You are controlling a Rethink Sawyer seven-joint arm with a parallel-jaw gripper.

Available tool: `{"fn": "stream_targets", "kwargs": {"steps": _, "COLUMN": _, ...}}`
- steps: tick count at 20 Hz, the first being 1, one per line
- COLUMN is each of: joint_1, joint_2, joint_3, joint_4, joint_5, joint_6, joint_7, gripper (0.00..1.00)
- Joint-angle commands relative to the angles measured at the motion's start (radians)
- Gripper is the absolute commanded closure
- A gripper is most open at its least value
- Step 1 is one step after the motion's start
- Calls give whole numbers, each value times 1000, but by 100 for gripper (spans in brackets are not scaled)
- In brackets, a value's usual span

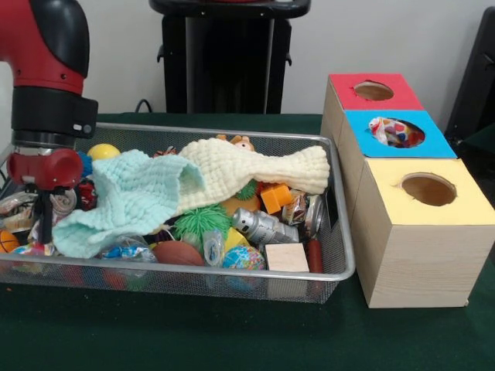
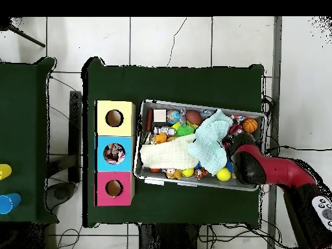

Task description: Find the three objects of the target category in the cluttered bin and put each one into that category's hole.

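Note:
The wire mesh bin [image 1: 343, 232] sits on the green table, full of toys; it also shows in the overhead view [image 2: 137, 146]. A polka-dot cloth piece [image 1: 393, 131] lies in the round hole of the blue-topped box [image 1: 360, 141], and shows from above too [image 2: 115, 154]. I can make out another polka-dot piece in the bin, under my gripper. My gripper [image 1: 42, 224] reaches down into the bin's left end, beside the mint knitted cloth [image 1: 128, 197]. From above, the red arm [image 2: 256, 165] covers it at the bin's right end.
A cream knitted cloth [image 1: 247, 166] lies across the bin's middle, over the clutter. Around it are a silver can [image 1: 259, 224], an orange cube [image 1: 276, 199], a wooden block [image 1: 286, 257] and a green spiky ball [image 1: 201, 220]. The red-topped box [image 1: 344, 97] and yellow-topped box [image 1: 387, 202] flank the blue one.

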Motion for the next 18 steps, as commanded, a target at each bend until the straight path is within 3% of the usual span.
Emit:
{"fn": "stream_targets", "kwargs": {"steps": 1, "joint_1": -85, "joint_2": 67, "joint_3": 209, "joint_4": 17, "joint_5": -57, "joint_6": 133, "joint_7": -137, "gripper": 100}}
{"fn": "stream_targets", "kwargs": {"steps": 7, "joint_1": -57, "joint_2": 6, "joint_3": 181, "joint_4": 46, "joint_5": -39, "joint_6": 157, "joint_7": -126, "gripper": 100}}
{"fn": "stream_targets", "kwargs": {"steps": 14, "joint_1": 33, "joint_2": -327, "joint_3": 105, "joint_4": 204, "joint_5": 52, "joint_6": 238, "joint_7": -60, "gripper": 100}}
{"fn": "stream_targets", "kwargs": {"steps": 18, "joint_1": 62, "joint_2": -436, "joint_3": 110, "joint_4": 261, "joint_5": 113, "joint_6": 313, "joint_7": -58, "gripper": 100}}
